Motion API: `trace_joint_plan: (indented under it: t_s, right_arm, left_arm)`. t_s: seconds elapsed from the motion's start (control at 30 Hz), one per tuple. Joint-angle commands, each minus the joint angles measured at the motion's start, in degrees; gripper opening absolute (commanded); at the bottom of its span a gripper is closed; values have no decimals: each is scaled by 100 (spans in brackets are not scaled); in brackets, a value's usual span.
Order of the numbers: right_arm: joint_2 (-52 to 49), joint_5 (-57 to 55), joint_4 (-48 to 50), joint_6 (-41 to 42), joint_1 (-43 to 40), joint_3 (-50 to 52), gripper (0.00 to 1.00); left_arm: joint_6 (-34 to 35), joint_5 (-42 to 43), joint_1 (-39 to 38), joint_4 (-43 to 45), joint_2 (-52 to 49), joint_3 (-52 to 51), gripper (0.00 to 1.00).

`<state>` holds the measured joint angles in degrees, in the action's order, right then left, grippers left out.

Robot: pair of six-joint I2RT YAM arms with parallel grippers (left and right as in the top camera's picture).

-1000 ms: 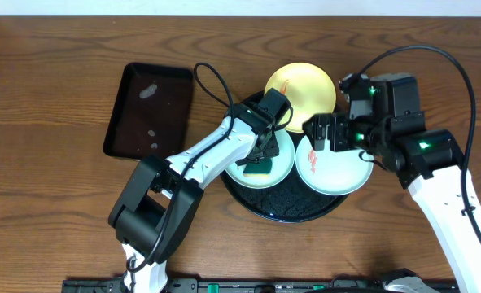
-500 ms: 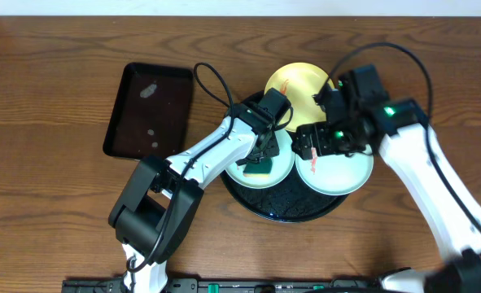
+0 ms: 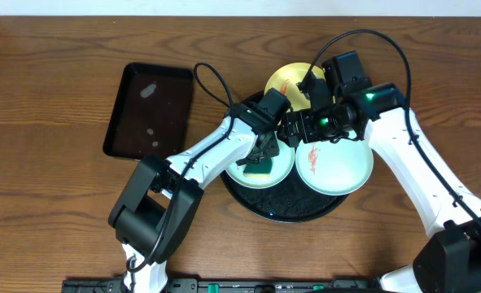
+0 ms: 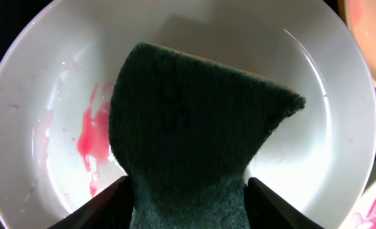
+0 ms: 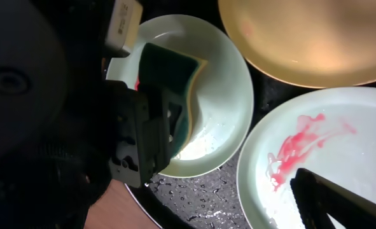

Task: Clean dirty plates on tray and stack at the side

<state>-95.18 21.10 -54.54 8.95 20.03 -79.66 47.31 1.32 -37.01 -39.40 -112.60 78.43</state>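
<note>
While the overhead view shows all three plates crowded on the round black tray (image 3: pixel 282 214) in the middle of the desk (image 3: pixel 53 203), the left claw (image 3: pixel 260 161) is clamped on a green sponge (image 3: pixel 258 169) pressed into the left pale plate (image 3: pixel 282 167). The right claw (image 3: pixel 292 130) hangs just beside it with its jaws spread wide and nothing between them, above the gap between that plate, the yellow plate (image 3: pixel 289 81) and the smeared right plate (image 3: pixel 335 169). From the left wrist, the sponge (image 4: pixel 188 127) bends softly under the squeeze and covers much of the plate (image 4: pixel 331 127), with a red smear (image 4: pixel 92 137) showing beside it. From the right wrist, the wet left plate (image 5: pixel 222 76), the yellow one (image 5: pixel 302 44) and the red-streaked one (image 5: pixel 347 127) all look glossy; only one finger (image 5: pixel 340 197) of this claw shows. I judge the plates to be stiff, light and slippery when wet, perhaps breakable, so the raised rim is the place to pinch, on the side clear of neighbours.
</note>
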Motion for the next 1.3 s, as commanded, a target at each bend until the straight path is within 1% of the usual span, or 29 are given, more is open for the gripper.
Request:
trace_joint_plan:
  t_s: [0.0,0.1,0.2,0.27,0.53,0.57,0.63,0.8,0.93,1.0,1.27]
  right_arm:
    - [33,98,61,111,94,-111,99]
    - [33,42,146,236,140,-111,95]
    - [33,-289,160,509,179,-111,92]
    - [33,-525,162,649,216,-111,88]
    - [33,-516,251,756,293,-111,89]
    - [33,-520,256,776,295,-111,86]
    - [33,-601,315,774,308,-98,78]
    - [-46,-979,577,778,470,24,70]
    - [-219,-1056,686,846,575,24,58]
    - [-310,-1281,673,953,581,26,57]
    - [-1054,-1405,723,992,560,28,60]
  left_arm:
    - [-55,-33,-9,-11,39,37,57]
    - [-55,-33,-7,-13,39,37,57]
    - [-55,-33,-7,-13,39,37,57]
    - [-55,-33,-9,-15,39,37,57]
    - [-55,-33,-7,-15,39,37,57]
    - [-55,-33,-9,-15,39,37,57]
    - [-55,-33,-7,-15,39,37,57]
    - [-55,-33,-9,-15,39,37,57]
    - [-55,-33,-9,-15,39,37,57]
    - [-55,-33,-9,-17,39,37,57]
    - [-55,-33,-9,-17,39,37,57]
